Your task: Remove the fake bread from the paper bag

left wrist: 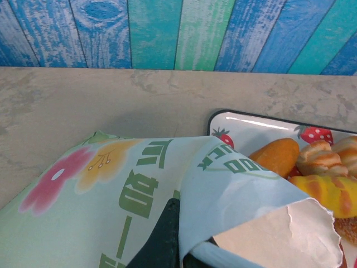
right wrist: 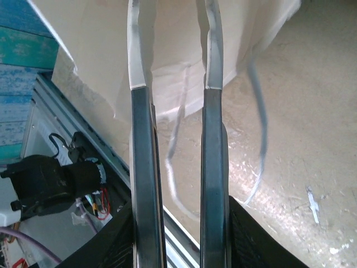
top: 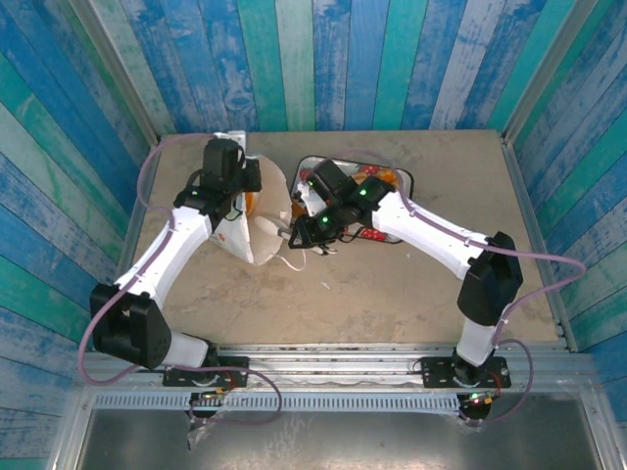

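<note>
Since yr left gripper [top: 241, 194] sits at the far rim of the paper bag [top: 257, 233], prob. to prop the mouth open, its jaws are shut: paper folds over one dark finger [left wrist: 163, 237]. Yr right gripper [right wrist: 173, 33] faces the mouth, jaws narrowly apart, nothing btwn them. Most fake bread [left wrist: 277, 156] lies on the strawberry tray [left wrist: 223, 118] just beside the bag; an orange patch [top: 252, 203] inside the mouth may be another roll. Watch the torn paper edge [left wrist: 312, 215] & loose cord handles [right wrist: 260, 111]. Bare table [top: 392, 294] on the near side gives room.
</note>
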`<state>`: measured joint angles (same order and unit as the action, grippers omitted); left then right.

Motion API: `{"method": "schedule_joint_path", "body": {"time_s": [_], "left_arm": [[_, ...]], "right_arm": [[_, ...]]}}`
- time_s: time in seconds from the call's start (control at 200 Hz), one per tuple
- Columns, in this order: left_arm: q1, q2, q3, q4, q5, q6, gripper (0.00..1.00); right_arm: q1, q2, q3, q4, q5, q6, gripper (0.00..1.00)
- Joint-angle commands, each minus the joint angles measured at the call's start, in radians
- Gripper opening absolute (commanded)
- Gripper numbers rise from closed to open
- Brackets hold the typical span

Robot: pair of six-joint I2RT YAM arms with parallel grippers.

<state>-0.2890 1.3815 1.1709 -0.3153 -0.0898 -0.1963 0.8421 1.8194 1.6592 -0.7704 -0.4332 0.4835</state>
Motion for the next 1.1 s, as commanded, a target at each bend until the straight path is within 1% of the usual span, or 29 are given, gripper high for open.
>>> {"method": "schedule_joint_path", "body": {"time_s": [0.0, 0.165, 0.326, 0.476, 0.626, 0.756, 0.962, 1.097], "left_arm": [[0.002, -0.089, -0.019, 0.007, 0.061, 0.045, 0.02], [0.003, -0.089, -0.005, -0.007, 0.119, 0.062, 0.02], [0.003, -0.086, -0.002, -0.022, 0.119, 0.065, 0.02], [0.002, -0.081, -0.032, -0.001, 0.134, 0.045, 0.02], [0.003, -0.068, -0.05, 0.014, 0.154, 0.022, 0.02], [0.002, -0.062, -0.057, 0.027, 0.177, 0.003, 0.02], [0.002, -0.044, -0.077, 0.045, 0.133, -0.052, 0.03], [0.002, -0.012, -0.064, 0.031, 0.093, -0.082, 0.03]], "right_arm": [[0.002, 0.044, 0.064, 0.007, 0.004, 0.023, 0.38], [0.002, 0.132, 0.148, 0.014, 0.039, 0.051, 0.38], [0.003, 0.196, 0.2, 0.022, 0.059, 0.081, 0.39], [0.003, 0.238, 0.224, 0.016, 0.092, 0.094, 0.4], [0.002, 0.286, 0.241, 0.02, 0.093, 0.109, 0.42], [0.002, 0.328, 0.27, 0.022, 0.096, 0.12, 0.42], [0.002, 0.363, 0.311, 0.044, 0.09, 0.145, 0.41], [0.011, 0.35, 0.313, 0.045, 0.1, 0.146, 0.41]]}}
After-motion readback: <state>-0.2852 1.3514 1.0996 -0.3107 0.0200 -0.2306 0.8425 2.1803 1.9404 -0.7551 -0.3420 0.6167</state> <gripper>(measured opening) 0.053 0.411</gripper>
